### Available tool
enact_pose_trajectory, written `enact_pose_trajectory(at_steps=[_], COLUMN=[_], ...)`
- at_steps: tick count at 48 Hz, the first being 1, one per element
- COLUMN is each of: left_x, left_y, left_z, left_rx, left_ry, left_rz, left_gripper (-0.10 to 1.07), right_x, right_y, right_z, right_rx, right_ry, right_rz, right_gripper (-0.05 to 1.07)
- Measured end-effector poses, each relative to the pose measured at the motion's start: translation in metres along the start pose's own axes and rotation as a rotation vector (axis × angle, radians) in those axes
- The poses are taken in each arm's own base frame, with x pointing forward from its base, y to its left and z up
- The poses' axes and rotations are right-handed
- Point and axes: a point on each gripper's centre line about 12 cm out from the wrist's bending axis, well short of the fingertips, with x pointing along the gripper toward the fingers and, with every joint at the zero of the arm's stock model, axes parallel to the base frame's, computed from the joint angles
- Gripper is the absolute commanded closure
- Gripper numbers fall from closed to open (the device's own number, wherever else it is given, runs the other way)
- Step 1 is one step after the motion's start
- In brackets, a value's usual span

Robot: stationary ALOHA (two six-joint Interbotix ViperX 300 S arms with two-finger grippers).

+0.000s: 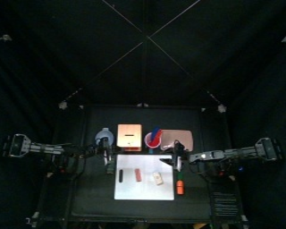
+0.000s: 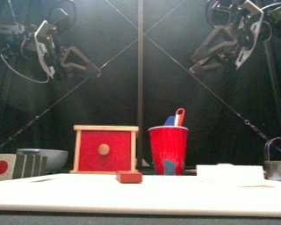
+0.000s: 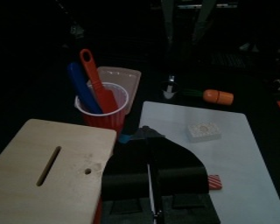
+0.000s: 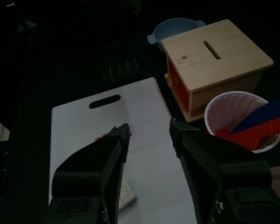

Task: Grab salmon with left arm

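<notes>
The salmon [image 2: 129, 177] sits on the white board [image 2: 167, 195], front of the red box [image 2: 105, 149]. Looks small, light, prob stiff; pinch its long sides. Left gripper [image 3: 152, 140] jaws pressed together, holding nothing; right gripper [image 4: 149, 133] jaws spread.

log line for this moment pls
phase: pre-grasp | left end effector: shut, raised, empty | right end effector: open, empty | salmon: on white cutting board, untouched

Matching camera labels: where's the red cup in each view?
Top view: red cup mid-table, just right of the wooden slotted box.
Front view: centre, right of the box.
Left wrist view: just past the box, with utensils standing in it.
Right wrist view: next to the box, at the frame's edge.
Shared landmark: the box.
</notes>
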Motion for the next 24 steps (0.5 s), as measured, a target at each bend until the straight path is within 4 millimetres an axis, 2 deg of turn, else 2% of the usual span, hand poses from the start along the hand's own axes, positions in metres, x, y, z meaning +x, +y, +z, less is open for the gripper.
enact_pose_trajectory(at_steps=[24], left_x=[-0.002], left_y=[0.002], left_z=[-0.007], left_rx=[-0.012], left_ry=[0.021], left_rz=[0.007], left_gripper=[0.87], right_x=[0.002], right_y=[-0.009], right_z=[-0.011], right_rx=[0.038], right_ry=[0.032], right_rz=[-0.031], right_gripper=[0.24])
